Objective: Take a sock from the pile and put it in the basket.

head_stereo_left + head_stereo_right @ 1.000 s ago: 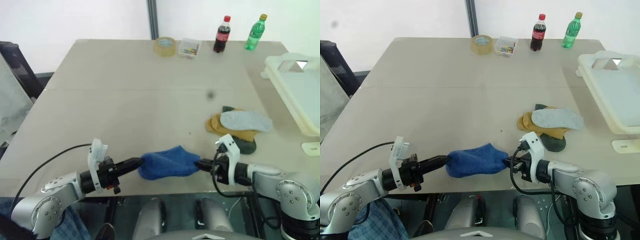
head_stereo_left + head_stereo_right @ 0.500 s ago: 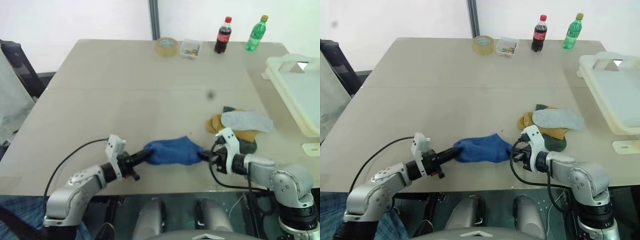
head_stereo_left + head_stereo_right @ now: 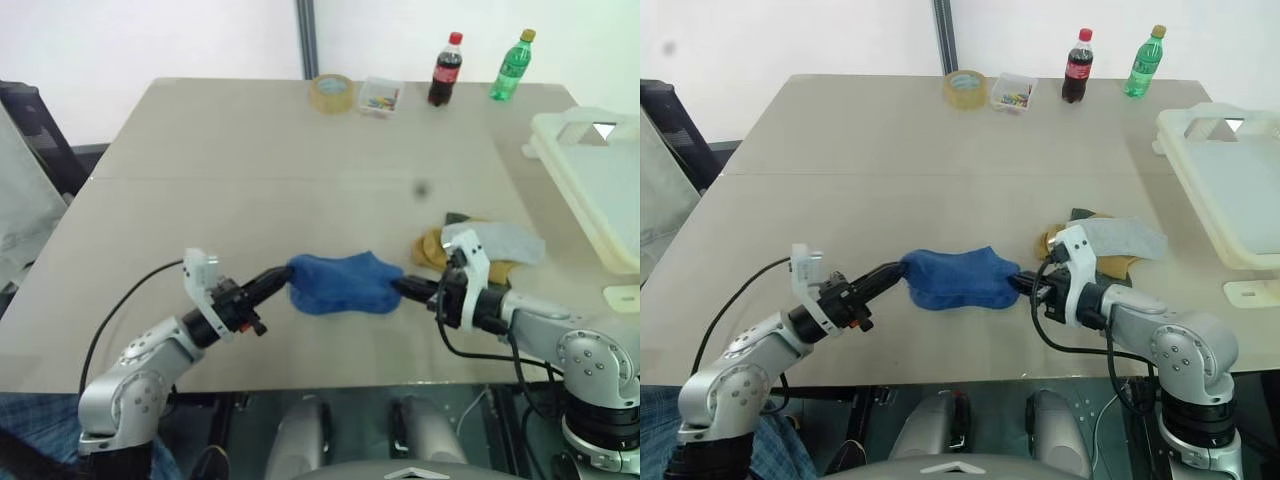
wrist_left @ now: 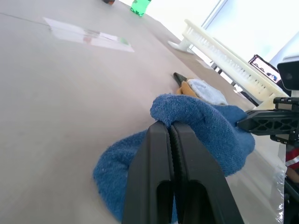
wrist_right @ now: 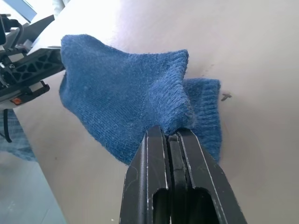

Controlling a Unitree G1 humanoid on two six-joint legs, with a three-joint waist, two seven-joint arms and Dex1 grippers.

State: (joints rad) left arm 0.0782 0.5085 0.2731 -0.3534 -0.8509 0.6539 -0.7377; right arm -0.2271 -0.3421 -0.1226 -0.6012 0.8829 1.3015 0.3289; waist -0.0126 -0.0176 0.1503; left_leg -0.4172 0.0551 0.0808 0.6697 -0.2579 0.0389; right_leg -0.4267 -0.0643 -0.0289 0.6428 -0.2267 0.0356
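Left gripper (image 3: 284, 274) clamped on one end of the sock (image 3: 343, 283), fingers pressed together on the fuzzy blue fabric. Sock stretched between both grippers, just above the table (image 3: 250, 160) near its front edge. Right gripper (image 3: 398, 288) pinched tight on the other end. Pile (image 3: 490, 247) just beyond right gripper: grey sock over mustard ones. Basket (image 3: 590, 180) at far right edge, well apart from sock.
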